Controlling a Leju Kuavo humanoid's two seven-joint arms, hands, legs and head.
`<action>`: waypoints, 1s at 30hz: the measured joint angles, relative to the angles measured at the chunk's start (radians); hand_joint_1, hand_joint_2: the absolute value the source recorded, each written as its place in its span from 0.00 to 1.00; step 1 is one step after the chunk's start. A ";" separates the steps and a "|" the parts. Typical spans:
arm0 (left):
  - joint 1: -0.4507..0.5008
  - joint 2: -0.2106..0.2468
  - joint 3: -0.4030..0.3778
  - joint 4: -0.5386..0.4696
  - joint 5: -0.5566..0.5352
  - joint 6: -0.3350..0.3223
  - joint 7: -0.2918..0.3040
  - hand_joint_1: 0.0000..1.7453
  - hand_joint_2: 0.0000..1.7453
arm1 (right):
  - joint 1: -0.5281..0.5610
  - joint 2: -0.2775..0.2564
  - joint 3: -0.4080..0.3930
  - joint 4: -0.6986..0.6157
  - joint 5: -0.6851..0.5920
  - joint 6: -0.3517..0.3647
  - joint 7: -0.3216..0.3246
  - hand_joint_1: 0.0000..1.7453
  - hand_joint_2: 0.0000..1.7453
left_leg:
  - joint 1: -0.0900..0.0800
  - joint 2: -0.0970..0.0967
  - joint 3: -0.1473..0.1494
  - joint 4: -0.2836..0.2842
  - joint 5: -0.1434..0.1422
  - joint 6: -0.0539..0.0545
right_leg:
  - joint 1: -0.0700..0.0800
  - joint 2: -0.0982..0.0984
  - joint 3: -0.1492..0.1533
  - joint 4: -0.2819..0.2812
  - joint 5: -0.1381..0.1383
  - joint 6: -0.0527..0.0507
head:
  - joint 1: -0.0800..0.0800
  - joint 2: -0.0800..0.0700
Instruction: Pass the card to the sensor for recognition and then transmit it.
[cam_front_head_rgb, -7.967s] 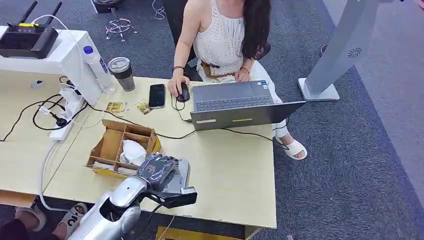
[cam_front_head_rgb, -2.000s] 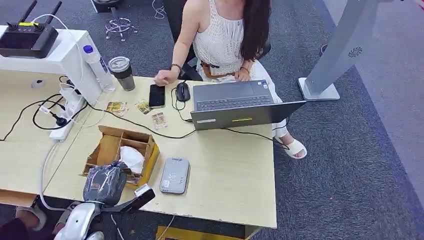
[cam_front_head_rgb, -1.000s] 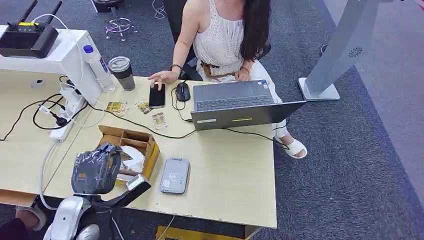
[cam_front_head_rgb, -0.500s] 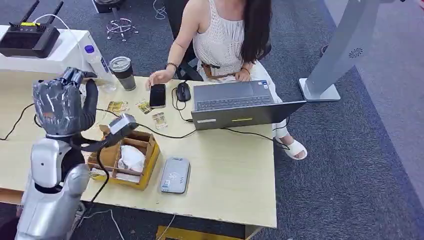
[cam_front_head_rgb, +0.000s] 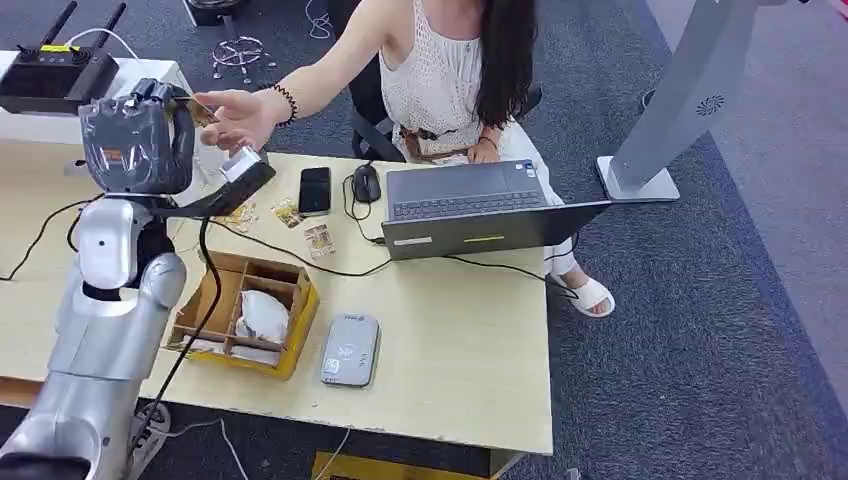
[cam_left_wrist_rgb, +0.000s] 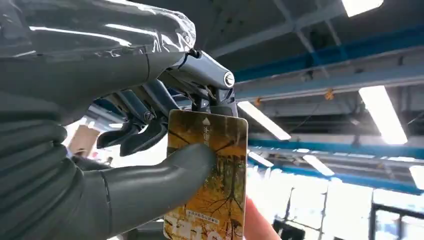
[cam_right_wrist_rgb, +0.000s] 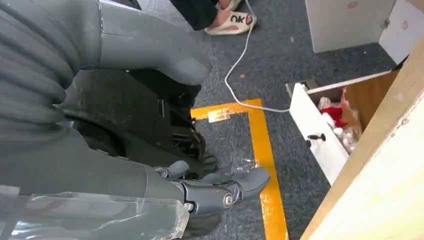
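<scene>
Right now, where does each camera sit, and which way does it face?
Head view: high, looking down at the table; raised left hand.
Left wrist view: behind the left hand, facing the ceiling; card pinched.
Right wrist view: behind the right hand, facing the floor.
Shared: head and left wrist views show the card.

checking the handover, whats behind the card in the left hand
In the left wrist view, a person's hand shows just behind the card, pinched by the left hand. The card covers most of it.
</scene>
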 joint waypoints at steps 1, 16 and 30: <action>-0.031 0.001 0.000 0.044 0.001 0.002 0.000 1.00 1.00 | -0.001 0.000 0.000 0.000 0.002 0.000 0.001 0.00 1.00 | 0.000 0.000 0.000 0.000 0.000 0.000 | 0.000 0.000 0.000 0.000 0.000 0.000 | 0.000 0.000; -0.140 0.024 0.000 0.311 0.073 0.024 -0.032 0.00 1.00 | -0.003 0.008 0.000 0.002 0.002 0.009 0.002 0.00 1.00 | 0.000 0.000 -0.001 0.000 0.001 0.000 | 0.000 0.000 0.000 0.001 0.000 0.000 | 0.000 0.000; -0.077 0.044 0.003 0.300 0.130 0.073 -0.078 0.00 1.00 | -0.005 0.008 0.000 0.002 -0.008 0.006 -0.003 0.00 1.00 | 0.000 0.000 -0.001 0.000 0.001 0.000 | 0.000 0.000 0.000 0.001 0.001 -0.001 | 0.000 0.000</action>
